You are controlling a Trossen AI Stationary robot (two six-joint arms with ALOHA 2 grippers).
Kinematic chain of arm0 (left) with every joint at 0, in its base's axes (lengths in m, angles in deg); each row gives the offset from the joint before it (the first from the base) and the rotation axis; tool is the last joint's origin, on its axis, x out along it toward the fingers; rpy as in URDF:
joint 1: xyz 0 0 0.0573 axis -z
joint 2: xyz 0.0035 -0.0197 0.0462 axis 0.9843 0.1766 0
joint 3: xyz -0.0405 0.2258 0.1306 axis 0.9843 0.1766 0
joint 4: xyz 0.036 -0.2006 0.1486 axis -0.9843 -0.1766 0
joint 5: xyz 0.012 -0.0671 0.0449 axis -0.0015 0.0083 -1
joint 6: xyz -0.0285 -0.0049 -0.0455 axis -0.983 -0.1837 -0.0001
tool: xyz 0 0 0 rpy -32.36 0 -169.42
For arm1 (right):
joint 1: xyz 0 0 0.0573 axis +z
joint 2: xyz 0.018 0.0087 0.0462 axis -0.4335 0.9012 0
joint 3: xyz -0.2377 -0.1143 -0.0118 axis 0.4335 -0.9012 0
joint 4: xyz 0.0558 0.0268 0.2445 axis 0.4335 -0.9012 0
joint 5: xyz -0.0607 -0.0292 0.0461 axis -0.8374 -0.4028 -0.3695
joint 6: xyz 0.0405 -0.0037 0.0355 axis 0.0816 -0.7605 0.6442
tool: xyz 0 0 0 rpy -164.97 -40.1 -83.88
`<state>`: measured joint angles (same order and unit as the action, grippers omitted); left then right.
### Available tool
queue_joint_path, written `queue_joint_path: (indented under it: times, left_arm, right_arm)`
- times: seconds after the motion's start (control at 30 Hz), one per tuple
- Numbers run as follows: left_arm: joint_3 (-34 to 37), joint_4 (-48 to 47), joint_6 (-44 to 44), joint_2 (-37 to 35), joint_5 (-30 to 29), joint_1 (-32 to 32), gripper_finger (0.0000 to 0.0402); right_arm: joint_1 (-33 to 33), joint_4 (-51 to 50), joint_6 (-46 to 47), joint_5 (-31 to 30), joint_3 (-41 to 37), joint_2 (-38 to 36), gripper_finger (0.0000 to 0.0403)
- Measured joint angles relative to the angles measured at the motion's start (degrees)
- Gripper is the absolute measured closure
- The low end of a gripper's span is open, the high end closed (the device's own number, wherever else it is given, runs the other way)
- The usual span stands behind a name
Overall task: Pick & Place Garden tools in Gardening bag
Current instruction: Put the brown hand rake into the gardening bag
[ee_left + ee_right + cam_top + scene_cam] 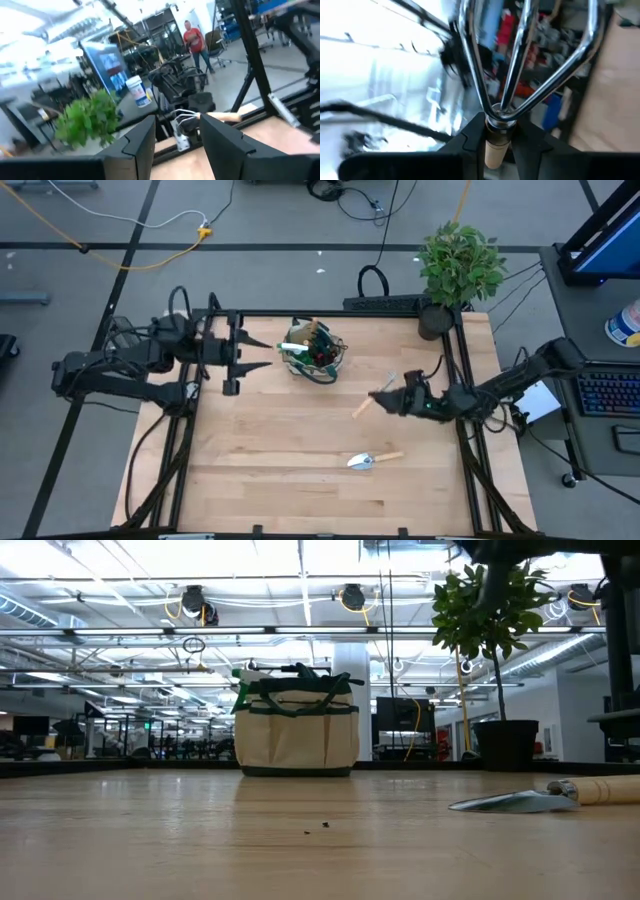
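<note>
The right gripper (384, 398) pinches a wooden-handled, chrome-pronged hand rake (520, 65) at its neck, prongs fanning out beyond the fingertips. Beyond them sits the round beige fabric bag with dark green trim (314, 351), tools inside. A wooden-handled metal trowel (372, 460) lies nearby. The left gripper (262, 354), fingers spread and empty, points at the bag.

A round beige fabric gardening bag (296, 733) carries dark green trim. The pale blond wood counter (300, 450) bears a silver-bladed trowel with a light wooden handle (372, 459). The shiny chrome-pronged rake (520, 55) has a tan handle between black fingers (470, 137).
</note>
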<state>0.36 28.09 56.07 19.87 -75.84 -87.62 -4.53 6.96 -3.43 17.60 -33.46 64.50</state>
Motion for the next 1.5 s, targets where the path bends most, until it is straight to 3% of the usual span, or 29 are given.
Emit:
queue_joint_path:
  times: [0.27, 0.47, 0.73, 1.5]
  left_arm:
    - [-0.02, 3.85, 19.00, 6.48, -6.78, 7.83, 0.0241]
    - [0.02, 10.21, 30.40, 14.99, -13.27, 11.88, 0.0241]
    - [0.02, 27.73, 39.59, 24.06, -17.30, 15.02, 0.0241]
    - [-1.16, 30.14, 44.82, 28.45, -19.52, 16.64, 0.0241]
  right_arm:
    - [-5.89, 15.93, 4.38, 1.29, 1.64, 8.61, 0.0343]
    - [-9.55, 16.37, 6.18, 7.70, 8.06, 13.83, 0.0343]
    - [-12.66, 16.35, 8.86, 14.60, 14.06, 17.95, 0.0343]
    - [-15.55, 13.03, 14.03, 16.70, 15.12, 18.60, 0.0343]
